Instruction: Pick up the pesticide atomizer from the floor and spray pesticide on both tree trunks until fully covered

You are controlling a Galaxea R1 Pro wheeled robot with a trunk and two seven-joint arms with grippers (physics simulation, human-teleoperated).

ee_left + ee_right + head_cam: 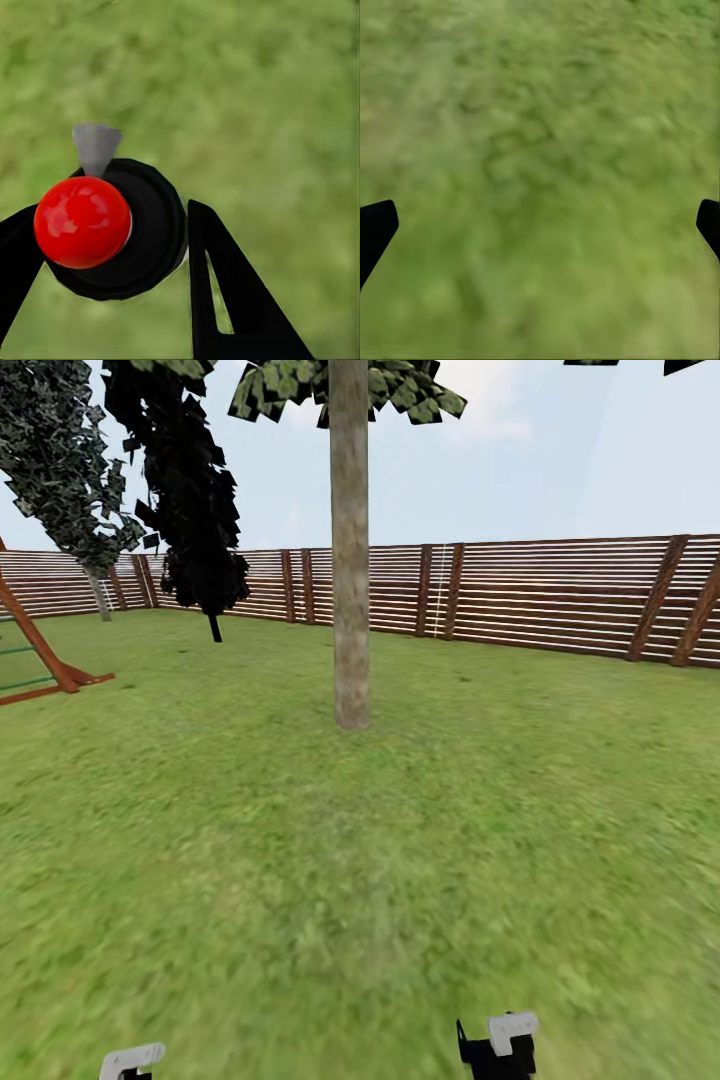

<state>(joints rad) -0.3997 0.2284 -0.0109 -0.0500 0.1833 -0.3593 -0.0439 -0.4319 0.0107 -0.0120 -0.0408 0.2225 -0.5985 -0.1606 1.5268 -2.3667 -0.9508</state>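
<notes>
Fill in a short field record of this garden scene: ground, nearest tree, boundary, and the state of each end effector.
ground: grass lawn
nearest tree: tree trunk, bare and upright, straight ahead
boundary: slatted wooden fence
left end effector: shut on pesticide atomizer with red knob, above the grass
right end effector: open, holds nothing, above the grass

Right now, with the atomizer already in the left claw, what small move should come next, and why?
Probably roll forward toward the tree trunk. The left claw is shut on the atomizer, red knob and black body between its fingers, over grass. The trunk stands well ahead across the lawn, likely too far for the spray. The right claw is open and holds nothing.
</notes>
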